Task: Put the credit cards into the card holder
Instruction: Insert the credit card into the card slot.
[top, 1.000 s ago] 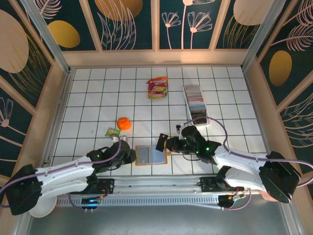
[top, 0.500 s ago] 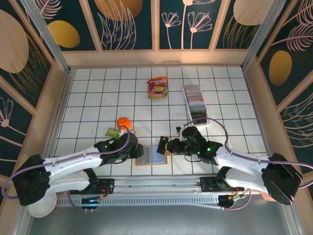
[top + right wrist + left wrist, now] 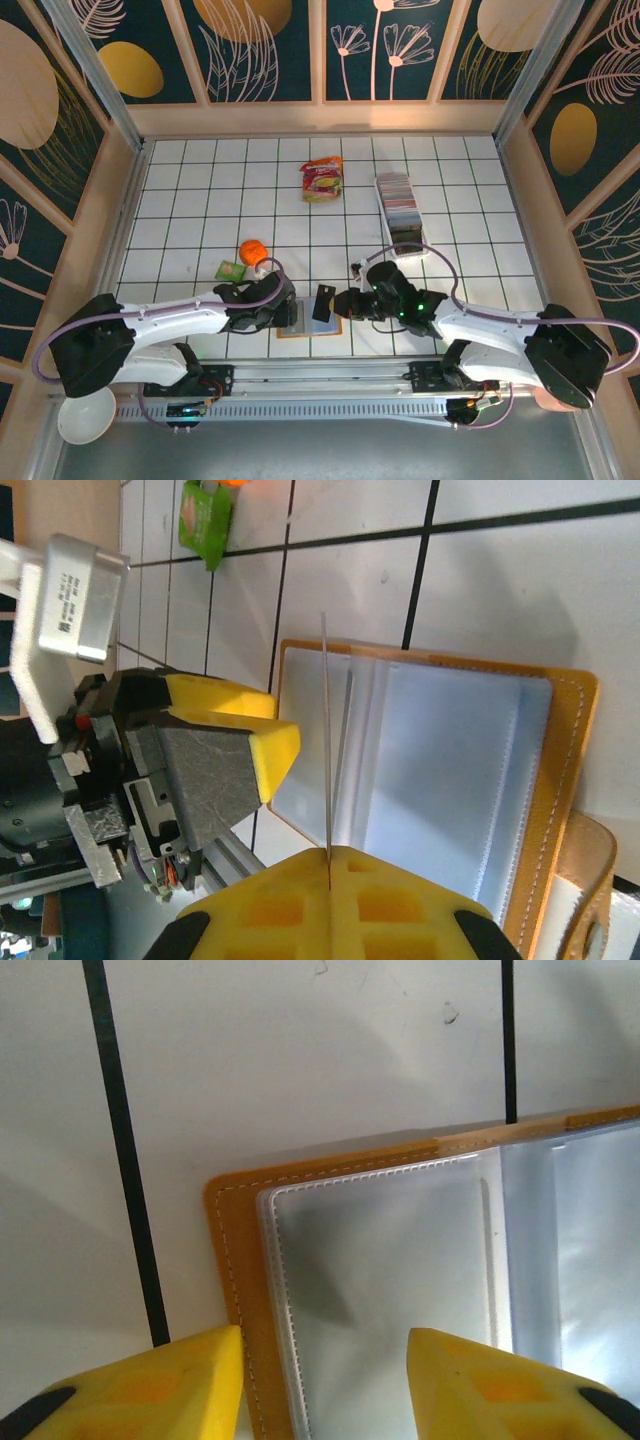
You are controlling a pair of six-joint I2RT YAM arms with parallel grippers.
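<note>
Left wrist: stitched, leather-like card holder (image 3: 230,1260)

Seen from above, the open card holder (image 3: 450,770) near the 6 o'clock edge of the bench (image 3: 480,270) is hemmed in from both sides. The left hand (image 3: 322,1370), fingers parted, sits over its 9 o'clock corner. The right hand (image 3: 328,865) stands at 3 o'clock, pinching a credit card (image 3: 322,302) on edge above the clear sleeves. Between the two hands there is a narrow gap. At 11 o'clock from the holder, an orange ball (image 3: 252,252) and a green packet (image 3: 231,270) lie close beside the left arm. The snack packet (image 3: 322,180) at 12 o'clock and the clear tray (image 3: 379,200) at 1 o'clock sit well apart, with bare tiles between them and the holder.
</note>
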